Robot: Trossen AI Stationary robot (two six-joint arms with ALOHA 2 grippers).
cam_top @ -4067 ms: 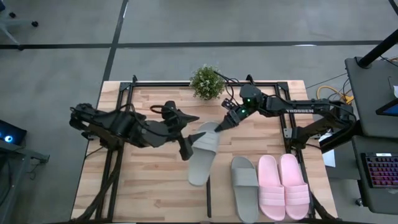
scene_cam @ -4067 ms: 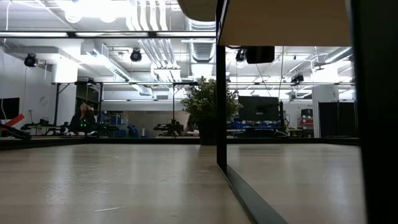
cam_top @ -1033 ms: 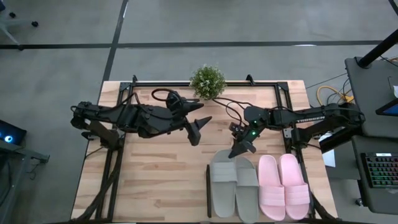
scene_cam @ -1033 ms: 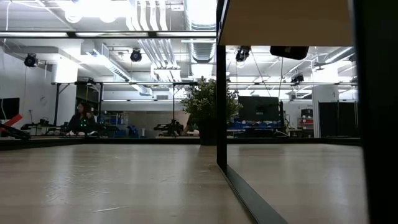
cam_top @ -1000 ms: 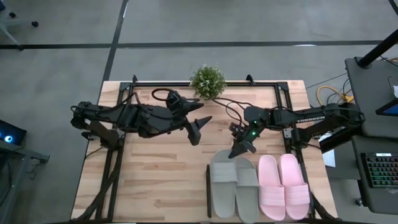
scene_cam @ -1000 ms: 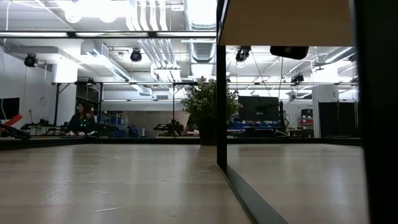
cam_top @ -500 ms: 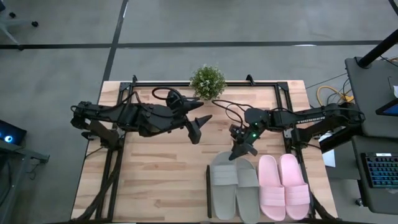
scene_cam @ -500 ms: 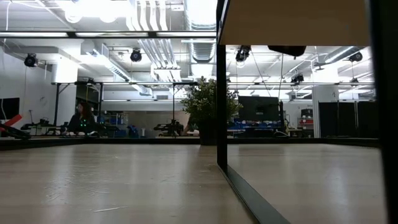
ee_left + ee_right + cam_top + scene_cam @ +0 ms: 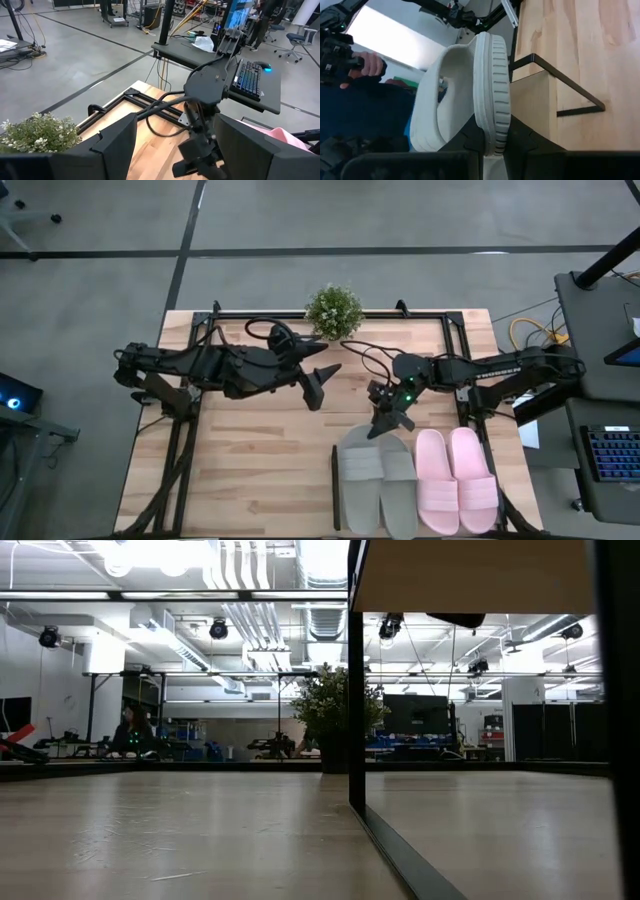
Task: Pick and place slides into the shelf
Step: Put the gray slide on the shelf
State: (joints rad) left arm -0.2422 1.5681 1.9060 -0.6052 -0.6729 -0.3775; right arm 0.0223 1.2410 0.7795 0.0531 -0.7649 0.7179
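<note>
We see the shelf [image 9: 440,395] carrying all four slides side by side, pink pair [image 9: 456,480] beside grey-green pair [image 9: 378,480], which we judge light, soft foam best pinched at the sole rim, where the right gripper [image 9: 385,426] is clamped on the grey-green slide [image 9: 480,90], while the left gripper [image 9: 316,385] hovers, fingers apart.

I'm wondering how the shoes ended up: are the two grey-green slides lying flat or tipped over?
Flat. In the high view both grey-green slides lie sole-down, straps up, side by side beside the pink slides.
</note>
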